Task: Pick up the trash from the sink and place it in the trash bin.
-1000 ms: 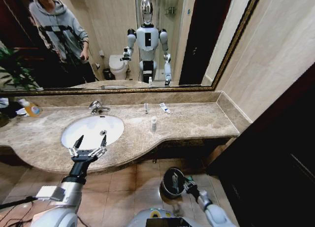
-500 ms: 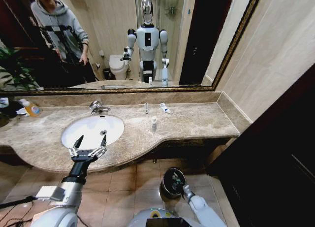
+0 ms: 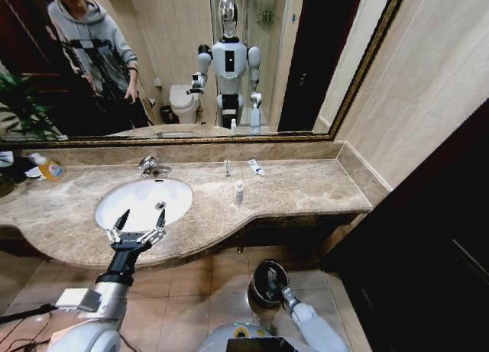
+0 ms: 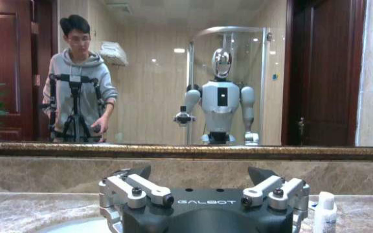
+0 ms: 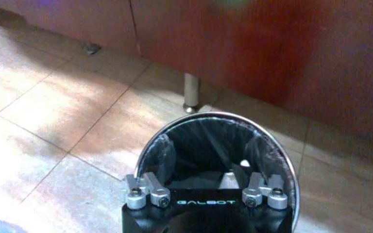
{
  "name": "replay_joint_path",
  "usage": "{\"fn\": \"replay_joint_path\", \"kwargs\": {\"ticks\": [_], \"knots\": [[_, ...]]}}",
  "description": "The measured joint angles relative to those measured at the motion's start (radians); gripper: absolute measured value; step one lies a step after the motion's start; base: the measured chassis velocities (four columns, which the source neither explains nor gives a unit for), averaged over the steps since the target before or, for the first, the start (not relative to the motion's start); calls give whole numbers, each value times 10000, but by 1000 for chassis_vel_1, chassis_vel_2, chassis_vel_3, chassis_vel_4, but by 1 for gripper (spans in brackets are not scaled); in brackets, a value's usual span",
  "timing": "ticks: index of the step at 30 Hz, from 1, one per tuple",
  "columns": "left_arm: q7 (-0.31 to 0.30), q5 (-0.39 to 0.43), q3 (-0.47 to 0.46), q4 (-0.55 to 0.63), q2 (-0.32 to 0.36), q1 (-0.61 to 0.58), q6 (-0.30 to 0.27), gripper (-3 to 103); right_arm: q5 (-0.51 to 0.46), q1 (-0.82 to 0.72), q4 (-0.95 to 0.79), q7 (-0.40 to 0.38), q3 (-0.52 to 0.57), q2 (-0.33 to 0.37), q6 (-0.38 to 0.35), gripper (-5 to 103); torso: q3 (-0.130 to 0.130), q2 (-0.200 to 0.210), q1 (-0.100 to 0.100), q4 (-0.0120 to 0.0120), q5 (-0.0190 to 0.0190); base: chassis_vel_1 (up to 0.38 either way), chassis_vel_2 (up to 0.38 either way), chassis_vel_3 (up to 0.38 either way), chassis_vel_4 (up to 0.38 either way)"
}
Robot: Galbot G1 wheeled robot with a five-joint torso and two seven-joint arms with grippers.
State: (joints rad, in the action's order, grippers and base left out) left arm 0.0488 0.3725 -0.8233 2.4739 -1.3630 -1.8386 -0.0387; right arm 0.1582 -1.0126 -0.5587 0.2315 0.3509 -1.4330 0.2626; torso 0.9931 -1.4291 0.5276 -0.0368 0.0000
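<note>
- Marble tabletop [image 3: 306,188], beige-brown, rings the white sink [image 3: 141,201]; remaining trash sits on it beside the basin: a tiny white bottle [image 3: 238,191], a clear vial [image 3: 226,167] and a white-blue sachet [image 3: 254,167].
- Left claw [image 3: 136,224] hovers at the basin's front rim, fingers spread wide, likely staged for a pick.
- Right claw [image 5: 203,187] hangs low over the trash bin [image 5: 173,141] on the floor, placed for a drop; whether its fingers are apart, I cannot tell.
- "GALBOT" reads on both claw bodies.

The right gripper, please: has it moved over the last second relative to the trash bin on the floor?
Yes. The right gripper has drawn in from the bin's right side to sit over the trash bin, whose spot on the floor tiles is unchanged.
</note>
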Motion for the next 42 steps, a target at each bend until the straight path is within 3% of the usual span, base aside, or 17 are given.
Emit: {"fn": "replay_joint_path", "kwargs": {"ticks": [2, 4, 6, 9, 13, 22, 27, 30, 33, 35, 39, 42], "knots": [[0, 0, 0, 0, 0, 0, 0, 100, 105, -6, 110, -318, -30, 82, 339, 84, -1, 0, 0, 0, -1, 0, 0, 0, 0], [0, 0, 0, 0, 0, 1, 0, 100, 135, -5, 185, -456, -39, 92, 441, 84, 0, 0, 0, 0, -1, 0, 0, 0, 0], [0, 0, 0, 0, 0, 1, 1, 100, 132, 41, 447, -877, -63, 95, 800, 94, 0, 0, 0, 0, 1, 0, 0, 0, 0], [0, 0, 0, 0, 1, 1, 0, 100, 16, 18, 488, -887, -38, 113, 1325, 99, -1, 0, 0, 0, 2, 0, 0, 0, 0], [0, 0, 1, 0, 0, 1, 0, 100, 68, -298, -294, -570, 72, 275, 1348, 100, -1, 0, 0, 1, -2, 0, 0, 0, 0], [0, 0, 0, 0, 0, 0, 0, 100, 99, -471, -515, -642, 88, 372, 1396, 100, -1, 0, 0, 0, 2, 0, 0, 0, 0], [0, 0, 0, 0, 0, 0, 0, 100, -80, -543, -498, -1298, 108, 424, 1866, 100, -1, 0, 0, 0, 1, 0, 0, 0, 0], [0, 0, 0, 0, 0, 0, 1, 100, -160, -1105, -1705, -1974, 412, 585, 1921, 100, -1, 0, 0, -2, 6, 0, 0, 0, 0], [0, 0, 0, 0, 0, 1, 0, 100, -496, -1874, -3217, -2058, 775, 977, 1596, 100, -1, 0, 0, 0, -2, 0, 0, 0, 0], [-1, 0, -1, 0, 0, 0, 0, 100, -718, -2260, -3924, -2024, 1020, 1102, 1435, 100, 0, 0, 0, 0, 5, 0, 0, 0, 0], [2, 0, 1, -1, 0, 1, 1, 100, -1726, -3993, -7403, -1364, 2382, 1359, 465, 100, -1, 0, -1, 0, -1, 0, 0, 0, 0], [2, 0, 1, 0, 0, 1, 0, 100, -2110, -4554, -8499, -1195, 2763, 1425, 285, 100, -1, 0, -2, 1, -3, 0, 0, 0, 0]]}}
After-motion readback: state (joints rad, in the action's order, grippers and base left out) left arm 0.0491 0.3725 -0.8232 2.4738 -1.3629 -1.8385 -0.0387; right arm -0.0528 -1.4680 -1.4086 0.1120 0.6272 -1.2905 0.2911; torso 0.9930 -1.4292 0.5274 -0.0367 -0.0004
